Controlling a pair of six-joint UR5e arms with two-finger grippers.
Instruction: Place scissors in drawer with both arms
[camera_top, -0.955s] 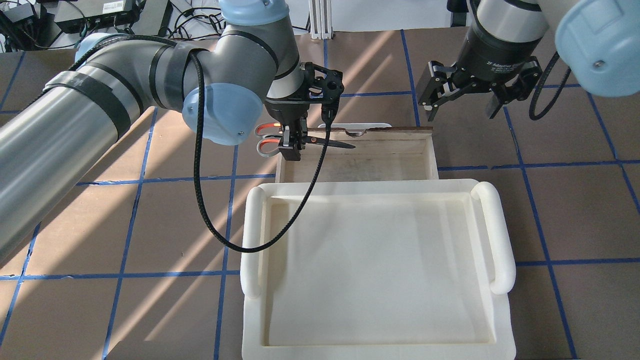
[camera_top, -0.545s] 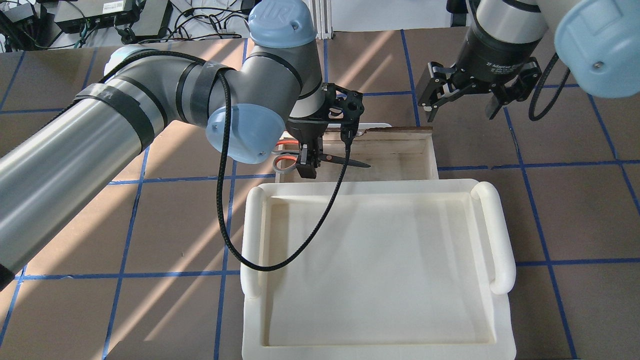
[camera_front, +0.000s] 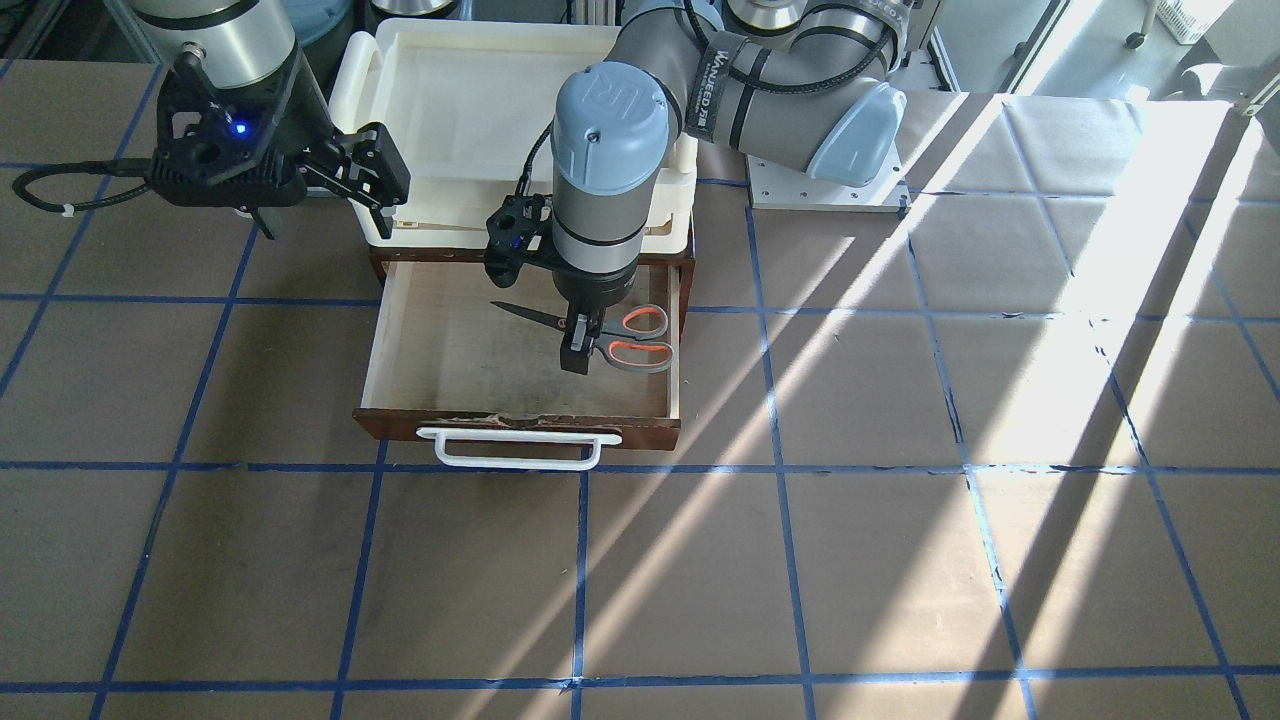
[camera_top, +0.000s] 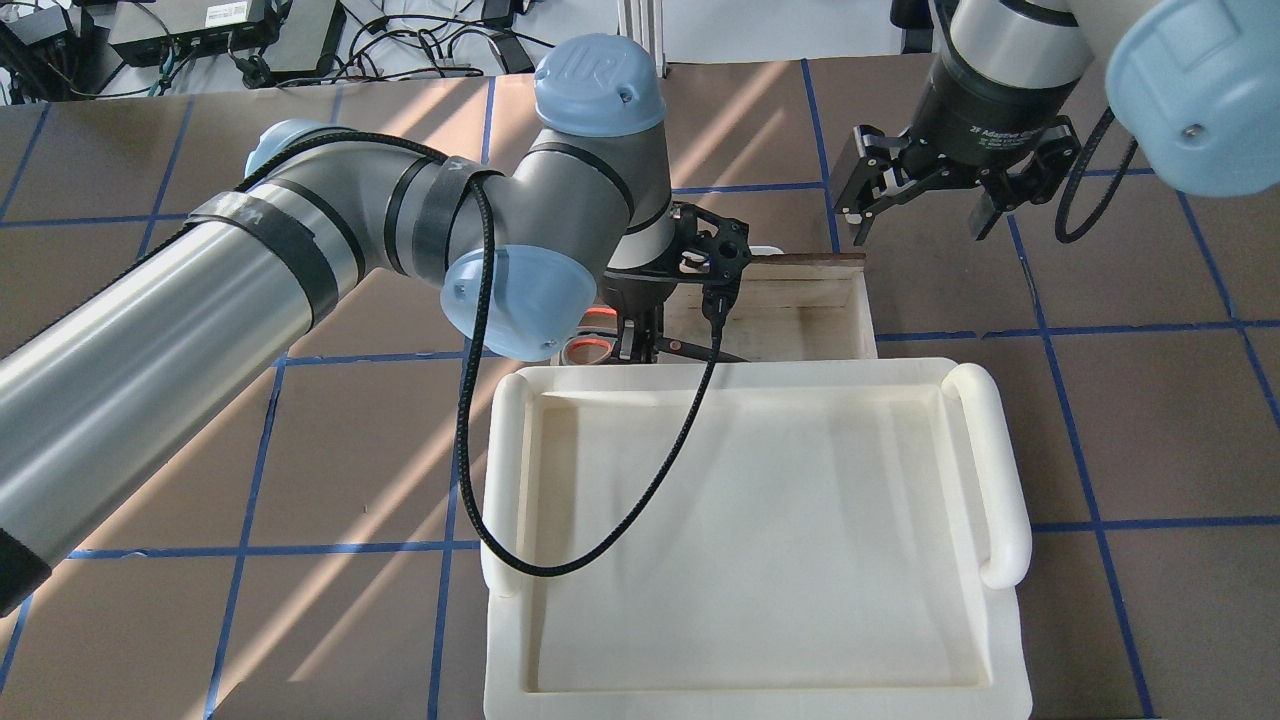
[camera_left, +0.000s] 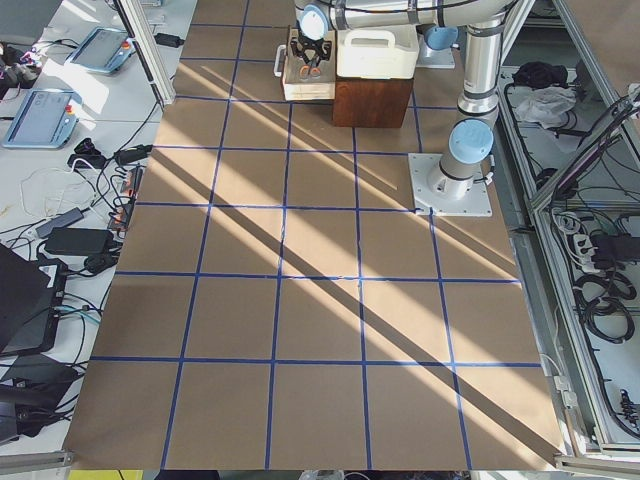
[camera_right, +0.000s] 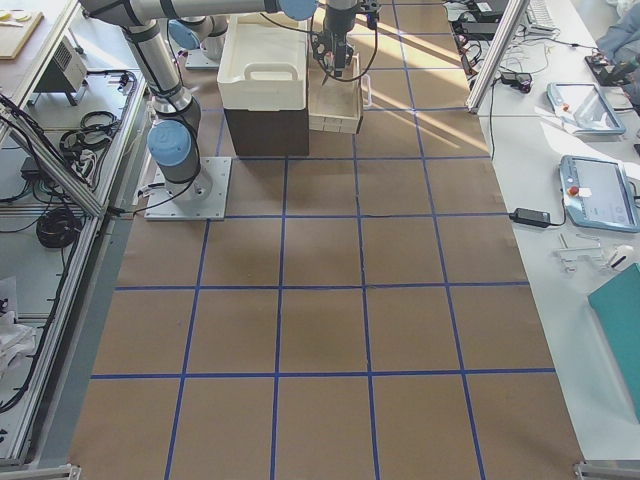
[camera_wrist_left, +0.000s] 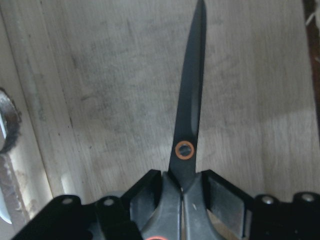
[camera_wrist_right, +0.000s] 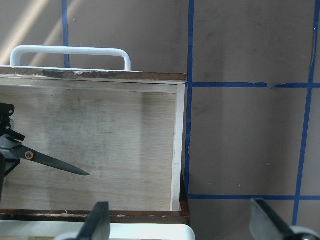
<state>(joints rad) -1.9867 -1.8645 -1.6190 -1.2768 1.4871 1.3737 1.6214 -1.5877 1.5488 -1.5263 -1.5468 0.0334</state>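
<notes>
Scissors (camera_wrist_left: 186, 125) hang over the pale floor of the drawer (camera_front: 440, 350), in the upper middle of the front-facing frame. Their blades point toward frame left and their handles sit close to the drawer's wall at frame right. That closeness is the likely trouble. If they are let go from any height, the handles could strike or ride up on that wall, and the blades could skid on the bare wood. The gap to the floor cannot be judged. The left tool (camera_front: 578, 350) is clamped narrowly on the scissors just behind the pivot, directly above them. The right tool (camera_top: 922, 205) stands wide and empty over the desk (camera_front: 900, 500), well apart at the overhead frame's upper right.
</notes>
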